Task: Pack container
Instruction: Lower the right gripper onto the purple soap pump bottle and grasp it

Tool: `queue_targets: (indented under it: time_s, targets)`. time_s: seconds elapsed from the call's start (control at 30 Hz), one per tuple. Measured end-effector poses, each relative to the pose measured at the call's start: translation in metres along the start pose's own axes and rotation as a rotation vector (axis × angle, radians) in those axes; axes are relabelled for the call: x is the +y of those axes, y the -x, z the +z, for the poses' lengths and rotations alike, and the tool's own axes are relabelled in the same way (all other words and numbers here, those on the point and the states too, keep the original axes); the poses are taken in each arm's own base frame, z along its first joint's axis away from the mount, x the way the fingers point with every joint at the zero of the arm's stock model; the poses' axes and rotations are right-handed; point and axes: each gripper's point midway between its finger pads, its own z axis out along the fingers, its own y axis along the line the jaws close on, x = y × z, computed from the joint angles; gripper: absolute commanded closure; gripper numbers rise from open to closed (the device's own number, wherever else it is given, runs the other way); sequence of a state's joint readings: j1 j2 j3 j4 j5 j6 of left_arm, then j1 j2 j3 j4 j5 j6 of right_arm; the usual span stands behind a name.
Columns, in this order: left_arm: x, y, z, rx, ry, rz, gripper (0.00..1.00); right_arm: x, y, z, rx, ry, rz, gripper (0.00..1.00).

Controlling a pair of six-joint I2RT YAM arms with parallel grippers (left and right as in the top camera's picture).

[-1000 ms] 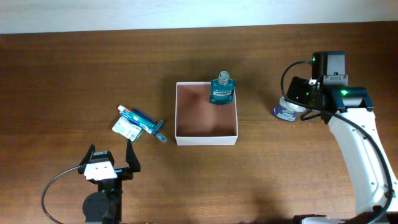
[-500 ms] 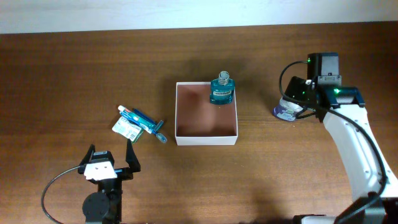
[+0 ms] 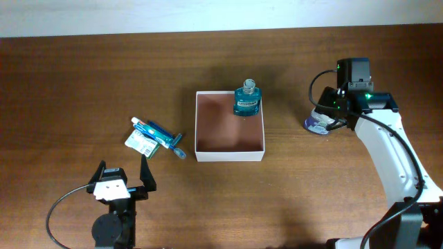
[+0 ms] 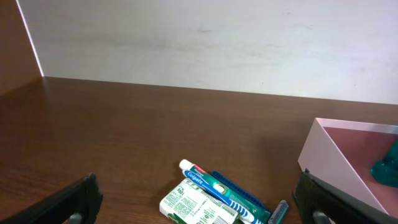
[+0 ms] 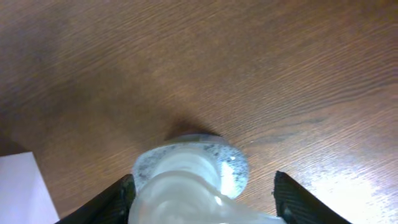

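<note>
Right gripper [image 3: 325, 115] set over clear bottle [image 5: 186, 169]; container [image 3: 230, 154] off to its left.
Fingers [image 5: 117, 200] stood spread either side of the bottle, which appeared upright on the table [image 3: 83, 76]; whether they pressed on it could not be told; container sat mid-table, open side up, square and so without a long axis, across bare wood from that gripper and well apart from it; teal bottle [image 3: 246, 99] stood upright inside, in the far right corner; left gripper [image 3: 124, 169] hung spread and empty near the front edge, toothpaste [image 4: 214, 182] and toothbrush [image 3: 173, 146] just ahead of it; right arm judged slightly the nearer to the container; surface dark wood grain, dry; pale wall [image 4: 217, 37] behind.
</note>
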State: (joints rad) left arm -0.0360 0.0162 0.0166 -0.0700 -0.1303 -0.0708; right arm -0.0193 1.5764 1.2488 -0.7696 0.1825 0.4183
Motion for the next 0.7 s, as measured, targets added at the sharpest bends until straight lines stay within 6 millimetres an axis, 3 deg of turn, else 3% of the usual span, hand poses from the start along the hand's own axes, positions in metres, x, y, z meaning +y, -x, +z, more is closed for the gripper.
queue_targets:
  time_s: [0.2, 0.7]
  targets:
    - [0.0, 0.0, 0.0, 0.0, 0.0, 0.0, 0.01, -0.0017, 0.0008, 0.0, -0.004, -0.01, 0.0, 0.48]
    - [0.0, 0.0, 0.0, 0.0, 0.0, 0.0, 0.01, -0.0028, -0.0009, -0.0023, 0.002, -0.012, -0.041, 0.5]
